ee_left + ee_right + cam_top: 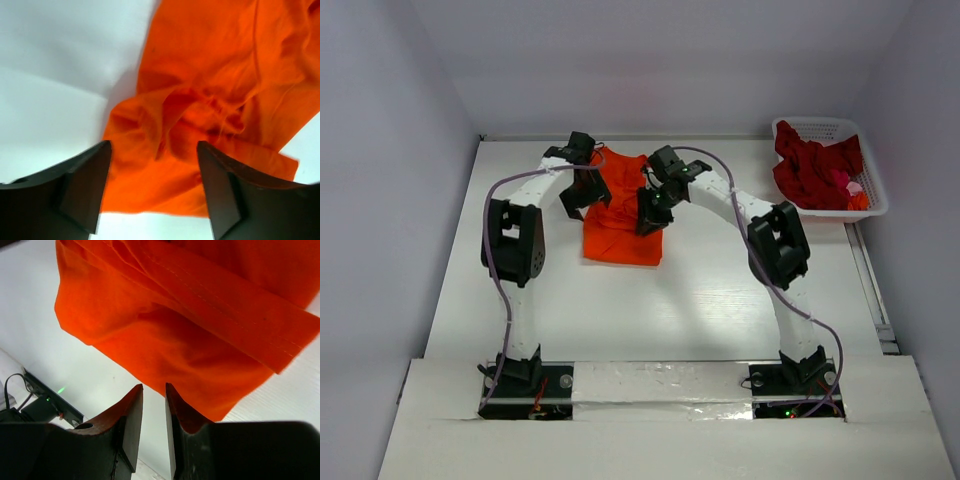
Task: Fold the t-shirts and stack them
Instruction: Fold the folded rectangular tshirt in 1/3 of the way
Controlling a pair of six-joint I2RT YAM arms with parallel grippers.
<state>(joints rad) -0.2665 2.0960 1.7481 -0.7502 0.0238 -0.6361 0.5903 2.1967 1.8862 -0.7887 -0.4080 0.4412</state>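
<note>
Top external view: two white robot arms reach from the near edge of a pale worktop (pixel 670 310) toward a bright orange t-shirt (pixel 620 225). It lies in the far middle of the worktop, between the two arms. The shirt is gathered into a rough rectangle, so a fold looks partly made. Its far part is rumpled and its edges are uneven.

Left wrist view: the left claw (pixel 152 150) is spread wide above bunched orange cloth, with nothing gripped between its dark fingers (pixel 85 185).

Right wrist view: the right claw (pixel 154 387) is nearly closed, with a thin gap showing bare worktop and no cloth in it. It hovers just beside the shirt's near hemmed edge, where flat layers overlap.

At the far right corner sits a white latticed basket (pixel 825 123) holding a heap of dark red t-shirts (pixel 810 165), crumpled and unfolded.

Judged from this, the task is at an early stage. The first shirt is not yet neatly folded, no stack exists, and the red shirts remain to be taken out, folded and piled.
</note>
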